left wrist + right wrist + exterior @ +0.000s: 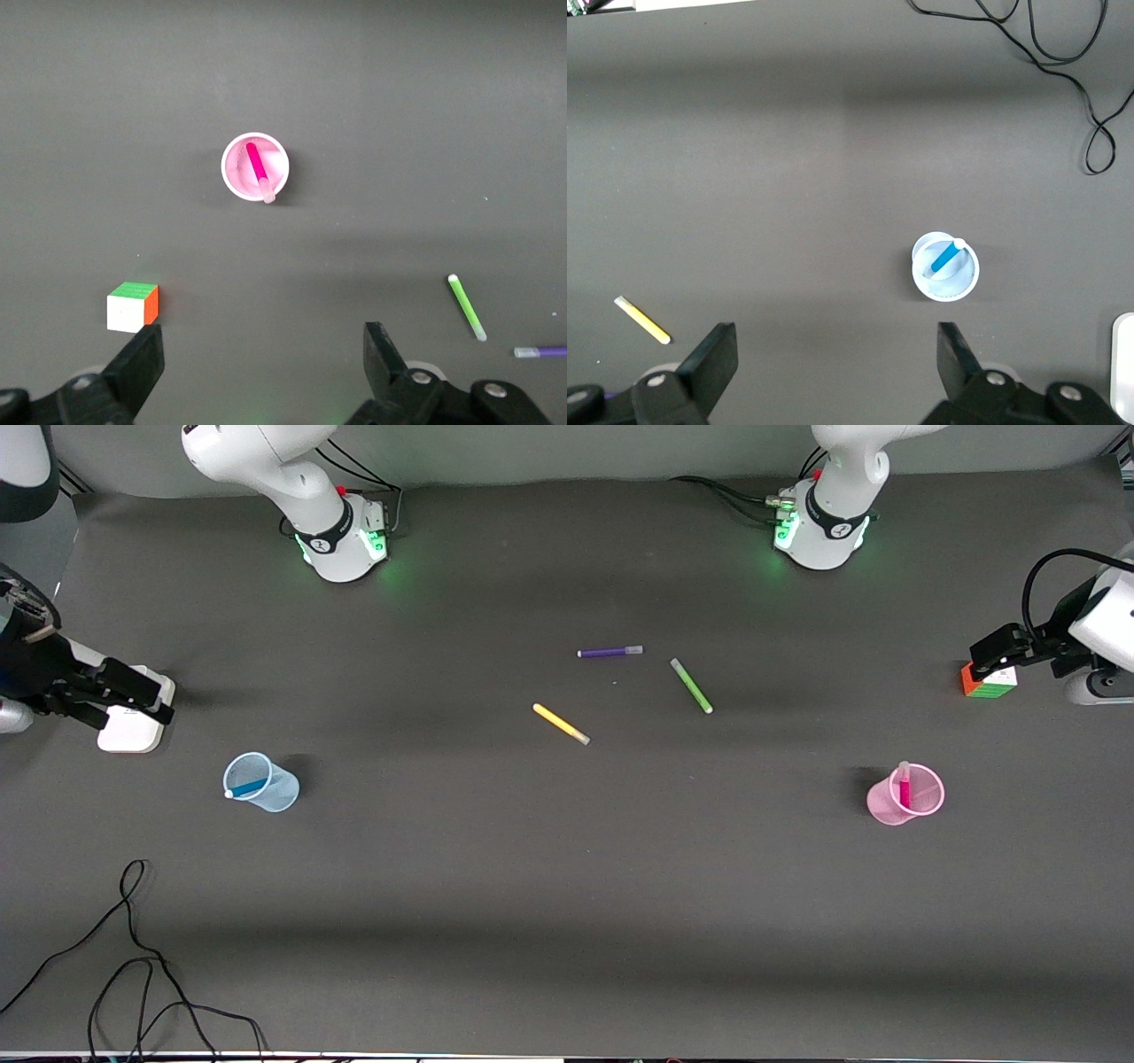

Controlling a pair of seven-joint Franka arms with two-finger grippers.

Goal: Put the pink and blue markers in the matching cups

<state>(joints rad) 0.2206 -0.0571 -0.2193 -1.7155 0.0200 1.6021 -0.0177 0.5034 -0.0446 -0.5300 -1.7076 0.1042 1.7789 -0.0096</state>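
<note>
The blue marker [246,787] stands tilted in the light blue cup [279,793] toward the right arm's end of the table. It shows in the right wrist view too, marker [944,258] in cup [957,282]. The pink marker [904,786] stands in the pink cup [881,802] toward the left arm's end, and shows in the left wrist view, marker [257,168] in cup [235,173]. My left gripper [992,657] [264,354] is open and empty over a colour cube. My right gripper [146,695] [837,354] is open and empty over a white flat object.
A purple marker [609,652], a green marker [691,685] and a yellow marker [561,724] lie mid-table. The colour cube [989,682] and the white flat object [131,728] sit at the table's ends. A black cable [133,957] loops near the front edge.
</note>
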